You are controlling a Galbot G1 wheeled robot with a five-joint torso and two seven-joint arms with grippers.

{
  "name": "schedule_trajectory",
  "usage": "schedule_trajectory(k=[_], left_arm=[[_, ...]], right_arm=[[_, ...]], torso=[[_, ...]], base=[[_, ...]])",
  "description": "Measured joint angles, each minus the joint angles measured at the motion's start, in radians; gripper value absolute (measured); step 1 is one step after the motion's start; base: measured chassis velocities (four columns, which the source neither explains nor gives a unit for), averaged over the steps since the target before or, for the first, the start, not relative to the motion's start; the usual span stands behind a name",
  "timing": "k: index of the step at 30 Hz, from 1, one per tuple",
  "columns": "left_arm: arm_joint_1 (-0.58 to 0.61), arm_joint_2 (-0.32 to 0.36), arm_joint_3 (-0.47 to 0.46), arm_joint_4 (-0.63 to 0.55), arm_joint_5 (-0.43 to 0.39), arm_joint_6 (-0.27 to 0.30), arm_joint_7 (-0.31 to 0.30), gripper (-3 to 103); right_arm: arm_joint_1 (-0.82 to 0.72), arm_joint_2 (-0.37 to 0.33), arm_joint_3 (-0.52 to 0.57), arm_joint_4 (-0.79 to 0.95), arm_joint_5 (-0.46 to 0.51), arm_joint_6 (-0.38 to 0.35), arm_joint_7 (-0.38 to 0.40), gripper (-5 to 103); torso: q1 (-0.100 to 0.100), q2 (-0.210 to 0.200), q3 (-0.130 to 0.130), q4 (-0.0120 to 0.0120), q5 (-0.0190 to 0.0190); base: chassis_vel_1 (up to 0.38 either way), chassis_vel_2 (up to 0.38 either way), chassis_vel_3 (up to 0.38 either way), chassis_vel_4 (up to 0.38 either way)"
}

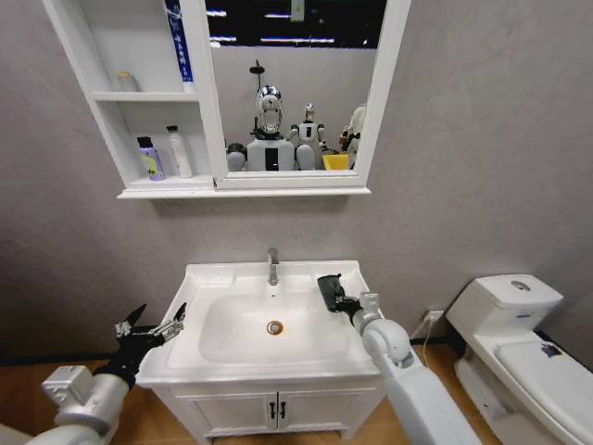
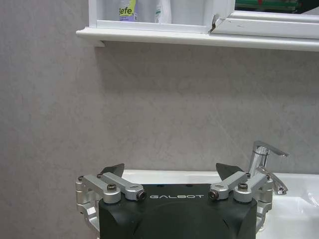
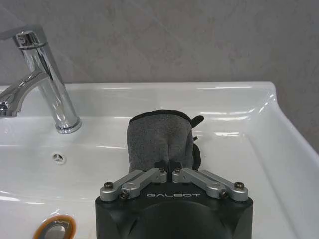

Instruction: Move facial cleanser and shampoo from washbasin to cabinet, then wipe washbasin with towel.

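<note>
Now | towel (image 3: pixel 158 142) is held clamped in right gripper (image 3: pixel 172 172), just ahead of it over washbasin (image 3: pixel 239 104) rim (ready for wiping) | left gripper (image 1: pixel 153 330) released, parked beside the basin.

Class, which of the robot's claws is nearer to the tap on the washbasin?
Right. The right claw, shut on the towel, sits over the washbasin just beside the tap. The open left claw hangs off the basin's left edge.

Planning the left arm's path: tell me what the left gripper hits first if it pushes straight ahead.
Probably the grey wall behind the washbasin. The open left gripper points at bare wall below the cabinet, tap off to one side. Depth is unclear.
</note>
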Motion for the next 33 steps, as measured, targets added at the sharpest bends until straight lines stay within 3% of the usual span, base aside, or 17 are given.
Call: schedule_trajectory(k=[6,15,33], left_arm=[[0.0,0.0,0.0,0.0,0.0,0.0,0.0,100],[0.0,0.0,0.0,0.0,0.0,0.0,0.0,100],[0.0,0.0,0.0,0.0,0.0,0.0,0.0,100]], right_arm=[[-0.021,0.035,-0.034,-0.026,0.002,0.0,0.05,0],[-0.057,0.027,-0.032,-0.015,0.028,0.0,0.105,0],[-0.07,0.054,-0.023,-0.077,0.076,0.0,0.116,0]], torso=[[0.0,0.0,0.0,-0.0001,0.0],[0.0,0.0,0.0,-0.0001,0.0001],[0.0,0.0,0.0,-0.0001,0.0001]], base=[[0.0,0.0,0.0,0.0],[0.0,0.0,0.0,0.0],[0.0,0.0,0.0,0.0]])
